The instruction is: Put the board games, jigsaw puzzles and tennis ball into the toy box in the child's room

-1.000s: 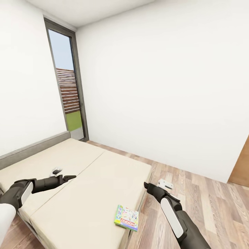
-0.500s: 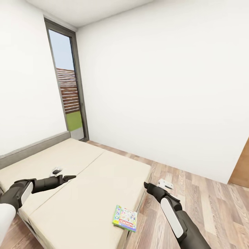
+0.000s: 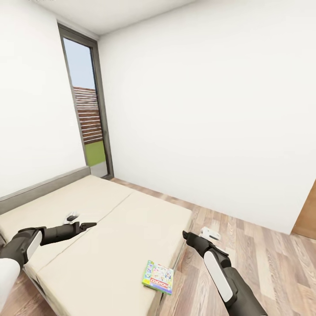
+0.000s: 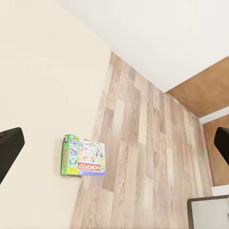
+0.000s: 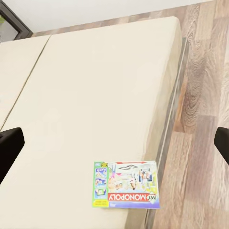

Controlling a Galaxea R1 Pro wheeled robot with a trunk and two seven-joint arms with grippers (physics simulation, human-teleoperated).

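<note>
— Looking at the bed [image 3: 105, 219], what do you see on it?

— One board game [image 3: 158, 277]. It lies flat on the beige mattress, partway along the bed's right side, close to the edge by the wood floor [image 3: 259, 250]. It has a green edge and a pale blue cover with red letters.

— Can you read the letters?

— Yes. From the right arm's camera the board game [image 5: 126, 191] says "Monopoly" on a red strip. It lies near the bed's [image 5: 86, 95] long edge, with floor planks just past that edge. From the left arm's camera the same box [image 4: 83, 156] sits at the mattress edge too.

— Where are the arms?

— The left gripper [image 3: 87, 225] hangs over the middle of the bed, well apart from the game. The right gripper [image 3: 186, 235] is just off the bed's side, over the floor, up the bed's edge from the game.

— Are they holding anything?

— No. In each arm camera the dark finger tips [image 4: 9, 148] stand far apart at the two sides, with nothing between them. Both pincers are spread wide. The right one's tips [image 5: 9, 150] look the same.

— What else is by the bed?

— A grey headboard [image 3: 41, 188], white walls, and a tall dark-framed window [image 3: 87, 109] past the bed's far end.
</note>
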